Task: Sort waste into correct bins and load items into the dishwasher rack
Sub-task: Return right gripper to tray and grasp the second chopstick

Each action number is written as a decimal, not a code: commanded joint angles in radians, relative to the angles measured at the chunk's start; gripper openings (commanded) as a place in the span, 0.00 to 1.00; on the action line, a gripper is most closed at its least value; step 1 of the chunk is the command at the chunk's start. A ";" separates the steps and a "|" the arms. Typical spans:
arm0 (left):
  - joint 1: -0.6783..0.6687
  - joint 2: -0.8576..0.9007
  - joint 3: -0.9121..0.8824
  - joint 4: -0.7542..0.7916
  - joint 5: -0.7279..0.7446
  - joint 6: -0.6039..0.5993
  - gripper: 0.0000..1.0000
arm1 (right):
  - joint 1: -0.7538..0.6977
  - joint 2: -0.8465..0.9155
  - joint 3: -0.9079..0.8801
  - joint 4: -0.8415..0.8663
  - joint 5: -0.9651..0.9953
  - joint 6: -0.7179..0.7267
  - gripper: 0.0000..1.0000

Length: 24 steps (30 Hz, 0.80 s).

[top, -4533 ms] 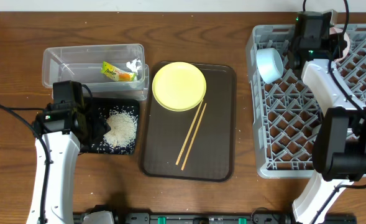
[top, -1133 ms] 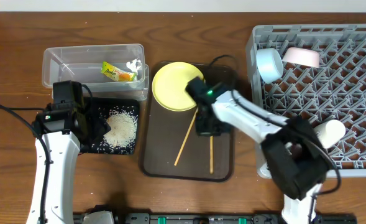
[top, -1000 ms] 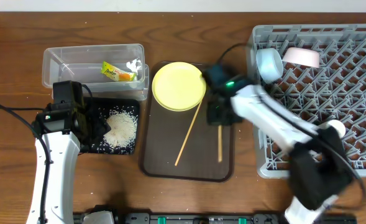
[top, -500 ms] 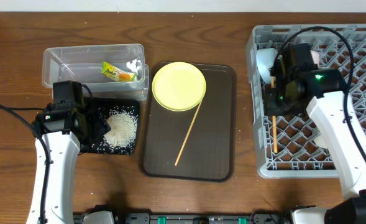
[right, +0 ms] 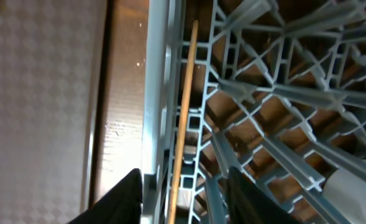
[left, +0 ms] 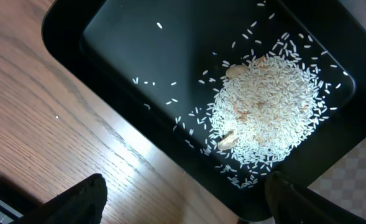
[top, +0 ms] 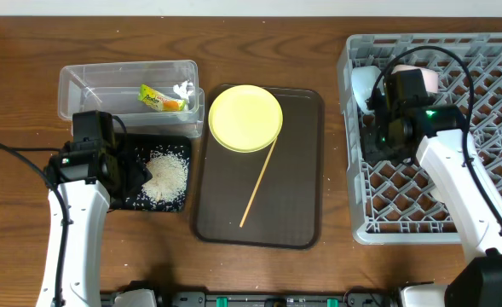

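My right gripper (top: 378, 136) (right: 183, 186) hangs over the left edge of the grey dishwasher rack (top: 489, 128) (right: 282, 93). Its jaws are open. One chopstick (right: 184, 112) lies loose between them along the rack's wall. The other chopstick (top: 259, 183) rests on the brown tray beside the yellow plate (top: 245, 118). A light blue bowl (top: 363, 85) stands in the rack's corner. My left gripper (top: 127, 170) (left: 186, 199) is open and empty at the black tray (left: 108, 56), which holds the rice (top: 167, 175) (left: 269, 106). The wrapper (top: 158, 100) and paper scrap (top: 182, 89) lie in the clear tub (top: 89, 85).
The dark brown serving tray (top: 302, 170) lies between the bins and the rack. A pale bowl (top: 428, 78) in the rack is partly hidden behind my right arm. Bare wooden table runs along the front edge.
My right gripper carried one chopstick from the brown tray to the rack's left edge, then opened and let it go there. The left arm has not moved.
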 commanded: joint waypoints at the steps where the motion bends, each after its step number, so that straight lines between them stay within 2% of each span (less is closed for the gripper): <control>1: 0.005 -0.003 0.007 -0.003 -0.005 -0.005 0.84 | 0.000 -0.001 0.066 0.008 -0.021 0.010 0.47; 8: 0.005 -0.003 0.007 -0.003 -0.005 -0.005 0.84 | 0.108 -0.002 0.182 0.084 -0.165 0.021 0.52; 15: 0.005 -0.003 0.007 -0.003 -0.005 -0.006 0.84 | 0.303 0.042 0.172 0.111 -0.166 0.196 0.54; 24: 0.005 -0.003 0.007 -0.003 -0.005 -0.006 0.84 | 0.542 0.259 0.172 0.116 -0.066 0.414 0.57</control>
